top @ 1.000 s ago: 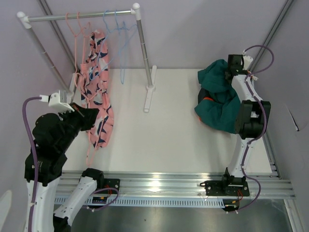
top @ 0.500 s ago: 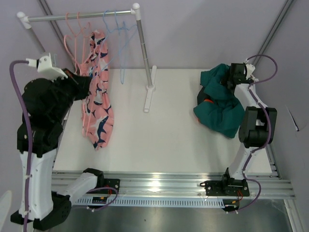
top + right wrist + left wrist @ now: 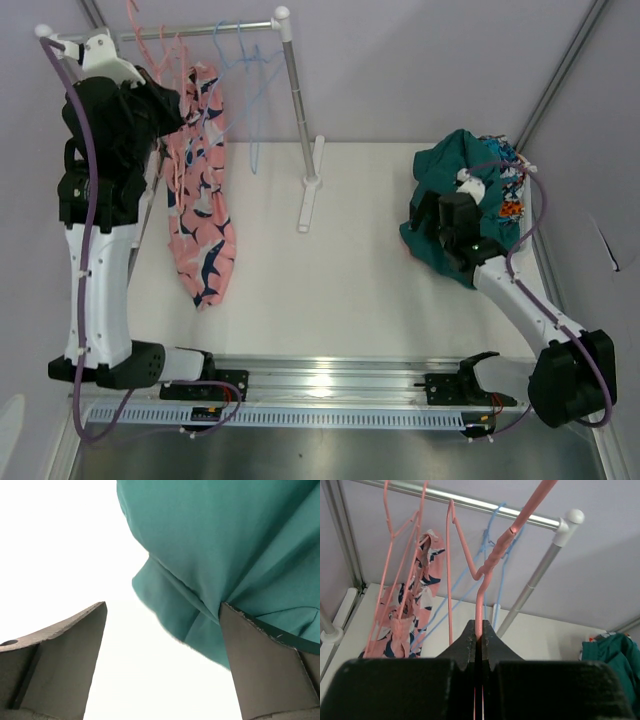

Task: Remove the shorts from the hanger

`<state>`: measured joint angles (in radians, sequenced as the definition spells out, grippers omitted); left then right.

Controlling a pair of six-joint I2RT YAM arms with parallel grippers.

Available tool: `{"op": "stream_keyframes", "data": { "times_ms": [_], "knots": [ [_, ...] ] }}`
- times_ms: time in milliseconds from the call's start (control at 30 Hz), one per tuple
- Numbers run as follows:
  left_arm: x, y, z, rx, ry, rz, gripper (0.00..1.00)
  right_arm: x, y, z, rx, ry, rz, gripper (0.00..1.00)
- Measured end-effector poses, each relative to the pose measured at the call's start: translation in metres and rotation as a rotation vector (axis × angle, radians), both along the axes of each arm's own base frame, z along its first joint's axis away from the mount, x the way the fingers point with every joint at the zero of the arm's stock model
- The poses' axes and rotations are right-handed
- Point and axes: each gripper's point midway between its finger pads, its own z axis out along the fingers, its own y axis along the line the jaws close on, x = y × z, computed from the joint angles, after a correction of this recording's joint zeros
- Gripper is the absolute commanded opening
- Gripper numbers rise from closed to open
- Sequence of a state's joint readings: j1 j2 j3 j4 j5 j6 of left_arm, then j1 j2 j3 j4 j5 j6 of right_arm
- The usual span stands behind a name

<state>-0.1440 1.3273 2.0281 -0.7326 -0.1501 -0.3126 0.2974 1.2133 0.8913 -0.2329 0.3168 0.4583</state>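
From above, the left arm reaches high to the left end of the grey metal rail (image 3: pixel 170 36) of a clothes rack. The left gripper (image 3: pixel 168 100) is up among thin pink wire hangers (image 3: pixel 150 50), and from here I cannot tell how its jaws stand. Soft pink shorts with a navy-and-white shark-like print (image 3: pixel 203 215) hang from the rail just right of that gripper, down toward the white counter (image 3: pixel 330 260). Pale blue wire hangers (image 3: pixel 240 55) hang between the pink shorts and the rack's upright post (image 3: pixel 296 110). Well apart, at the right rear of the counter, lies a heap of cloth. It has teal green shorts (image 3: pixel 450 165) on top and a navy cloth with orange print (image 3: pixel 508 185) at its right edge. The right gripper (image 3: pixel 432 215) sits at the heap's near left side.

In the left wrist view, the left gripper (image 3: pixel 479 632) is pressed together, pinching one pink wire hanger (image 3: pixel 485 570) by its lower stem. The pink shorts (image 3: pixel 420 595) hang to the left on other pink wires. Whether the pinched wire carries them cannot be told. The blue hangers (image 3: pixel 495 545) cross behind it, under the rail (image 3: pixel 470 502).

In the right wrist view, the right gripper (image 3: pixel 162 607) is spread wide over the counter (image 3: pixel 60 540). A fold of the teal green shorts (image 3: pixel 225 540) hangs between the jaws and touches the tip of the finger on the right side of the view (image 3: pixel 260 655).
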Motion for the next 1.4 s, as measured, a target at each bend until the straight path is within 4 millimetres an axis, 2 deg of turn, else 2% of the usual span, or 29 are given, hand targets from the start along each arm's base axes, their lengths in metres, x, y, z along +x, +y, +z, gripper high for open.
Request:
{"op": "stream_keyframes", "data": {
  "times_ms": [100,200,300,400,533,733,933,1033,1133,1300,1367,1400],
  "knots": [
    [0.027,0.014,-0.009,0.001,0.026,0.034,0.0,-0.022,0.019,-0.02,0.001,0.028,0.063,0.99],
    [0.055,0.026,-0.023,-0.01,0.069,0.05,0.0,-0.03,0.024,-0.029,0.002,0.037,0.076,0.99],
    [0.076,0.026,-0.043,-0.031,0.121,0.028,0.0,-0.032,0.025,-0.029,0.004,0.022,0.076,0.99],
    [0.083,0.018,-0.067,-0.053,0.168,-0.015,0.0,-0.033,0.03,-0.031,0.012,0.012,0.08,0.99],
    [0.081,0.011,-0.093,-0.064,0.218,-0.053,0.0,-0.036,0.039,-0.041,0.008,0.005,0.093,0.99],
    [0.095,-0.001,-0.083,-0.057,0.167,-0.126,0.0,-0.041,0.057,-0.05,-0.023,0.002,0.128,0.99],
    [0.144,-0.007,-0.07,-0.042,0.122,-0.166,0.0,-0.042,0.065,-0.054,-0.028,0.008,0.147,0.99],
    [0.173,-0.008,-0.082,-0.043,0.142,-0.17,0.0,-0.042,0.065,-0.055,-0.029,0.009,0.147,0.99],
    [0.193,-0.008,-0.103,-0.047,0.183,-0.168,0.0,-0.042,0.066,-0.057,-0.032,0.013,0.149,0.99],
    [0.201,-0.009,-0.134,-0.059,0.262,-0.171,0.0,-0.041,0.066,-0.058,-0.034,0.017,0.153,1.0],
    [0.2,-0.01,-0.137,-0.06,0.274,-0.175,0.1,-0.041,0.067,-0.058,-0.033,0.015,0.154,1.0],
    [0.199,-0.01,-0.139,-0.061,0.277,-0.177,0.2,-0.04,0.067,-0.058,-0.033,0.015,0.155,0.99]
  ]
}}
